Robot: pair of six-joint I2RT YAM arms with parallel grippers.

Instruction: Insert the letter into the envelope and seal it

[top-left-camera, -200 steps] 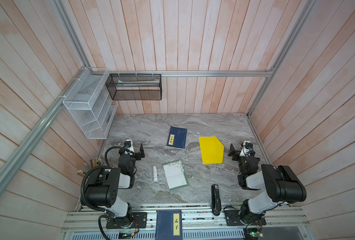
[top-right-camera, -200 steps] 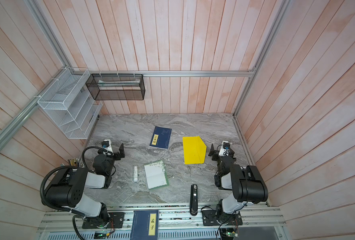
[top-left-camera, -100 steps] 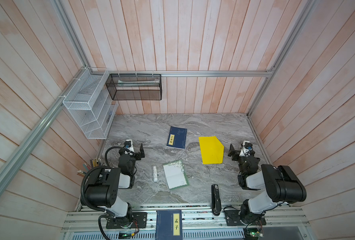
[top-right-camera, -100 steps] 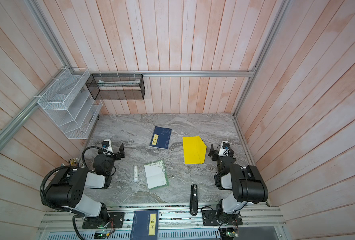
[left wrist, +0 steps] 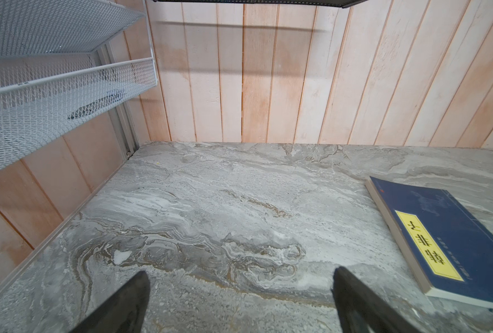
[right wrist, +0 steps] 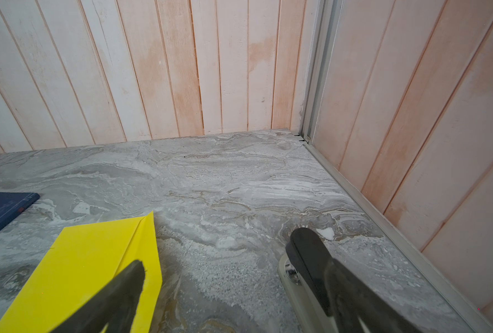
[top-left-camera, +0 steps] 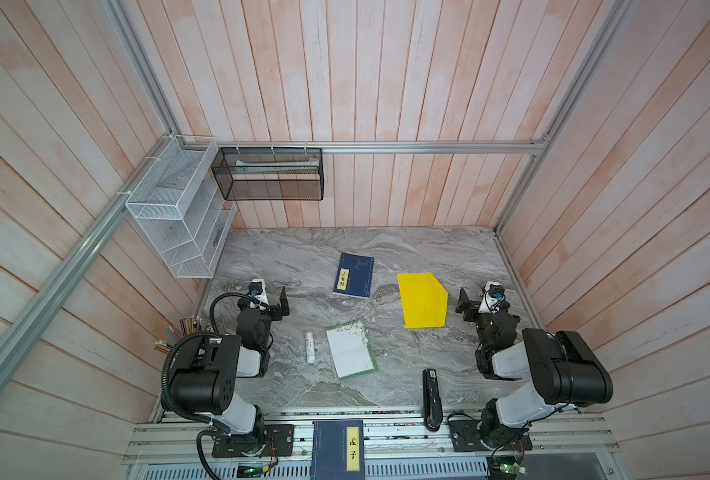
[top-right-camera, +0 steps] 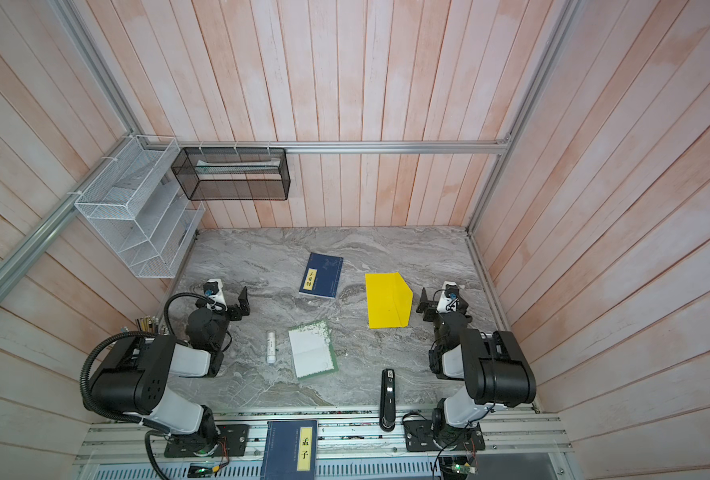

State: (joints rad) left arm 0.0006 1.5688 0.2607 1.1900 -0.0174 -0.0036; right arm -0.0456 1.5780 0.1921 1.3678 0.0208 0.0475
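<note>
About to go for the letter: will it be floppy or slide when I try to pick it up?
The letter looks like one thin sheet lying flat on the marble table, so it probably flops and offers little edge to pinch. The smooth-looking stone suggests it may slide when pushed.

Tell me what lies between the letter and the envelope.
Nothing: in both top views only bare marble tabletop separates the letter from the envelope.

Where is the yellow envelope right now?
In both top views the envelope lies flat on the marble table, right of the blue book, close beside the open right claw. Nothing holds it.
</note>
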